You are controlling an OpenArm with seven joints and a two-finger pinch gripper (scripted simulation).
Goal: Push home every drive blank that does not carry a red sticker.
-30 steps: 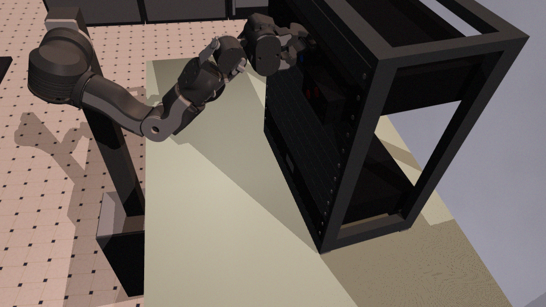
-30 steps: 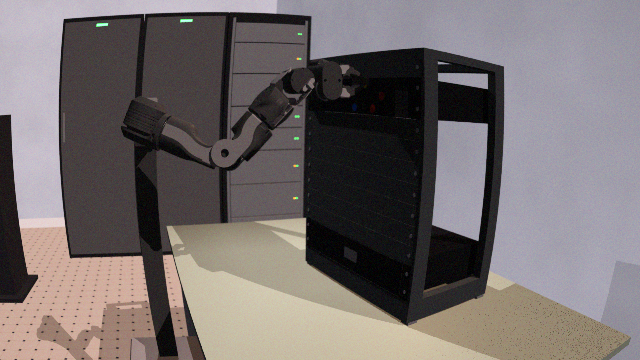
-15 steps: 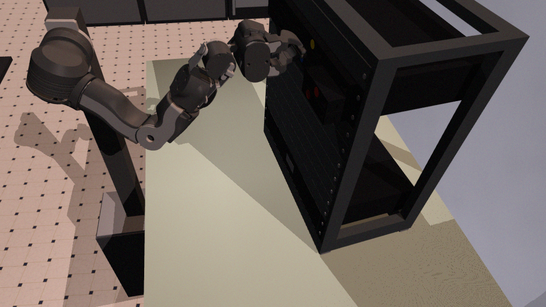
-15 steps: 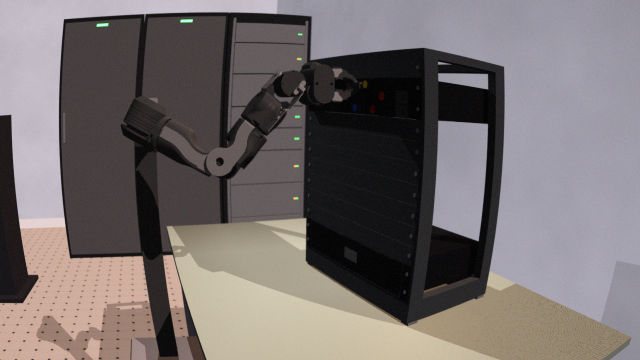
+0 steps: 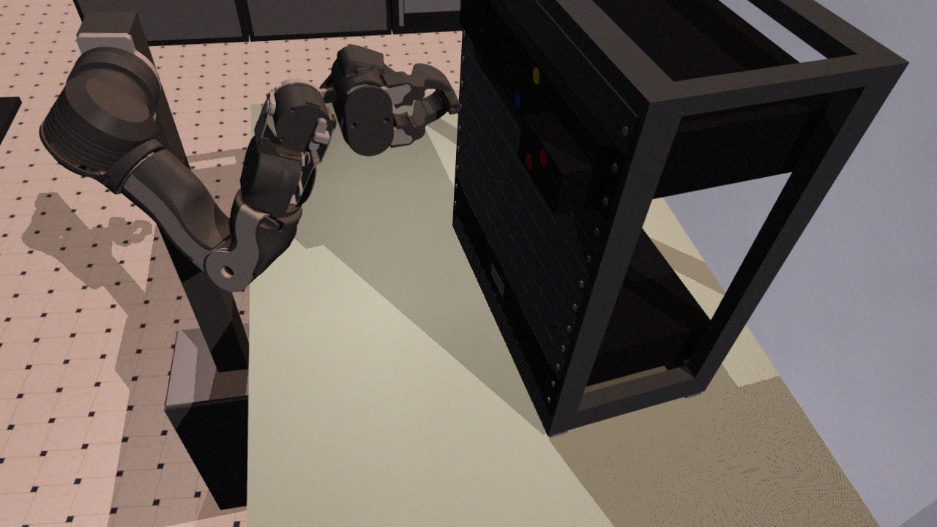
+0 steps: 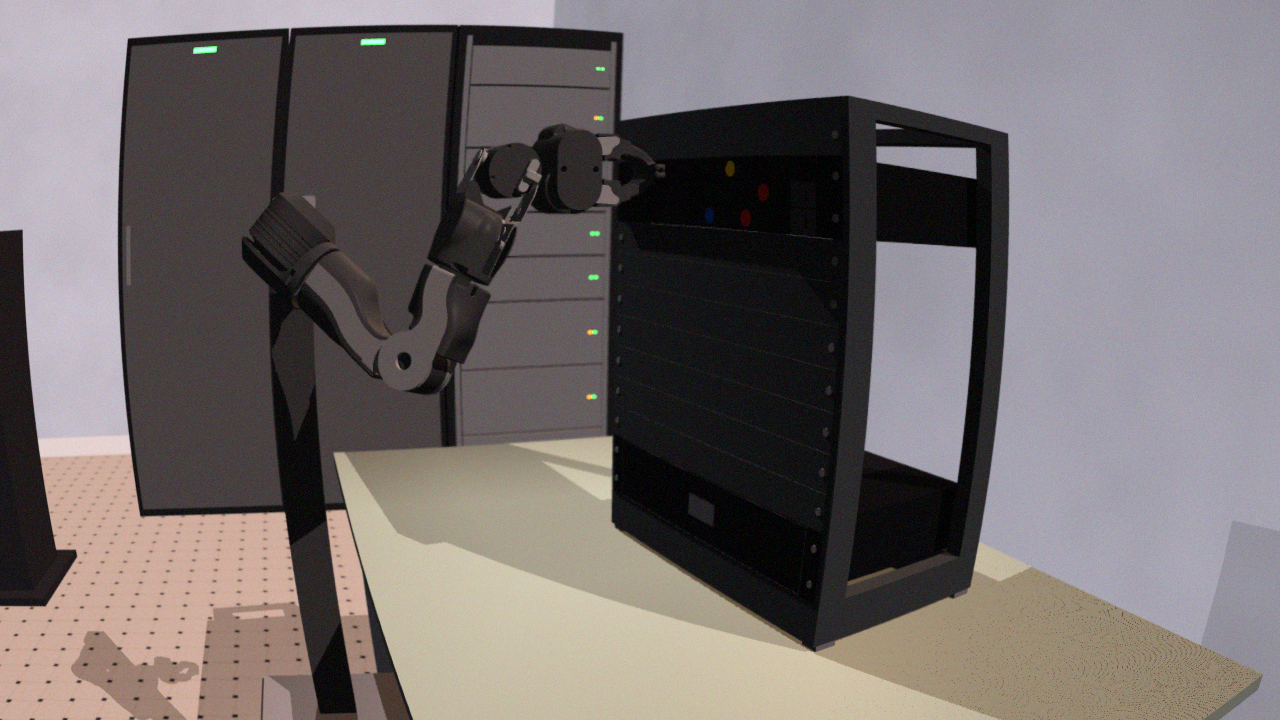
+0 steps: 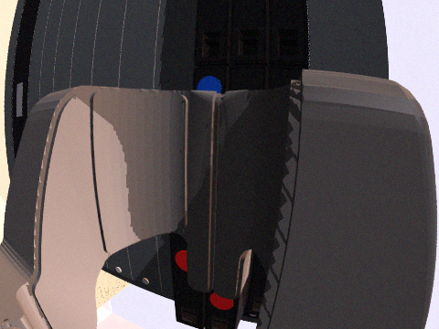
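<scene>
Standing on a beige table [image 6: 501,573], the rack [image 6: 848,358]

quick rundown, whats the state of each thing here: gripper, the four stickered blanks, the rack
gripper: shut, holding nothing, just off the rack's front left edge
yellow-sticker blank: appears home, flush with its neighbours
blue-sticker blank: appears home too
two red-sticker blanks: standing out of the front
rack: upright on the table
</scene>
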